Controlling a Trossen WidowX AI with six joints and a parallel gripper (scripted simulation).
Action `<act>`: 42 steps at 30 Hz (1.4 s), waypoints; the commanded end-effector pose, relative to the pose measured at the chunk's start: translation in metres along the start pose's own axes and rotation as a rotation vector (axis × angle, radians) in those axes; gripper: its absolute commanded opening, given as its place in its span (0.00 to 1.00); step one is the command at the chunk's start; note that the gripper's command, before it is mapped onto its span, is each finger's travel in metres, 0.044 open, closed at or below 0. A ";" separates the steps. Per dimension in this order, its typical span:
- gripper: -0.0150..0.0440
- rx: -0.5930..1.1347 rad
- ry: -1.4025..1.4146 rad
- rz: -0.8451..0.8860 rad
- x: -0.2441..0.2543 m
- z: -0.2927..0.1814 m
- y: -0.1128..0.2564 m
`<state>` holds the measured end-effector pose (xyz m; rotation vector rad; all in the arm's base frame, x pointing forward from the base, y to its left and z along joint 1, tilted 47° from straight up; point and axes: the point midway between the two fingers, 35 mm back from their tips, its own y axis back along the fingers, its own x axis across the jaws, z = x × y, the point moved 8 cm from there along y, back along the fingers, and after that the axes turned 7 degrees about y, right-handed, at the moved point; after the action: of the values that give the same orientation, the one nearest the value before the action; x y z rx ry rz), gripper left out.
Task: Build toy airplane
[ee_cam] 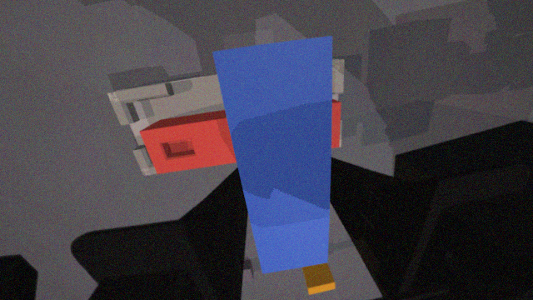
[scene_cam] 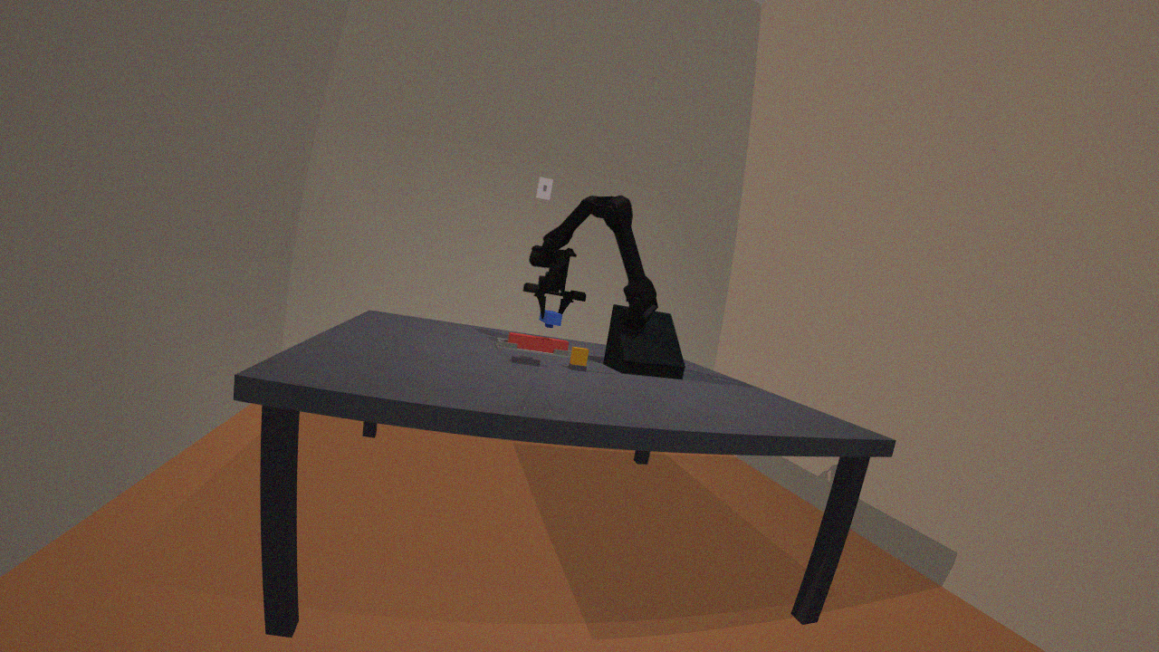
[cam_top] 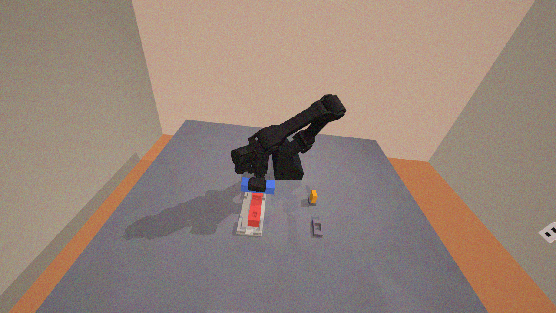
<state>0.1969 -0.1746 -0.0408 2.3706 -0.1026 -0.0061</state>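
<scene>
My gripper (cam_top: 256,184) (scene_cam: 550,314) (ee_cam: 280,167) is shut on the blue wing (cam_top: 269,186) (scene_cam: 553,318) (ee_cam: 283,142), one finger on each long side. The wing is held level, in the air above the fuselage and crosswise to it. The red fuselage (cam_top: 255,206) (scene_cam: 537,342) (ee_cam: 208,142) lies lengthwise in the pale cradle (cam_top: 245,210) (ee_cam: 204,89); whether it sits fully down I cannot tell. One socket shows in the wrist view; the wing hides the other there. The orange tail fin (cam_top: 314,196) (scene_cam: 579,356) (ee_cam: 318,277) stands upright to the cradle's right in the top view.
A low grey holder (cam_top: 317,227) (scene_cam: 525,360) with a rectangular opening lies right of the cradle in the top view, in front of the fin. The black arm base (cam_top: 287,165) (scene_cam: 644,349) stands behind these parts on the table.
</scene>
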 end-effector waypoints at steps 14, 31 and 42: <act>0.59 -0.002 -0.004 -0.003 0.000 0.001 -0.025; 0.55 -0.003 0.001 -0.006 -0.001 0.000 -0.038; 0.49 -0.003 0.001 -0.006 -0.001 0.000 -0.038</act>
<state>0.1990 -0.1473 -0.0678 2.3682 -0.0955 -0.0088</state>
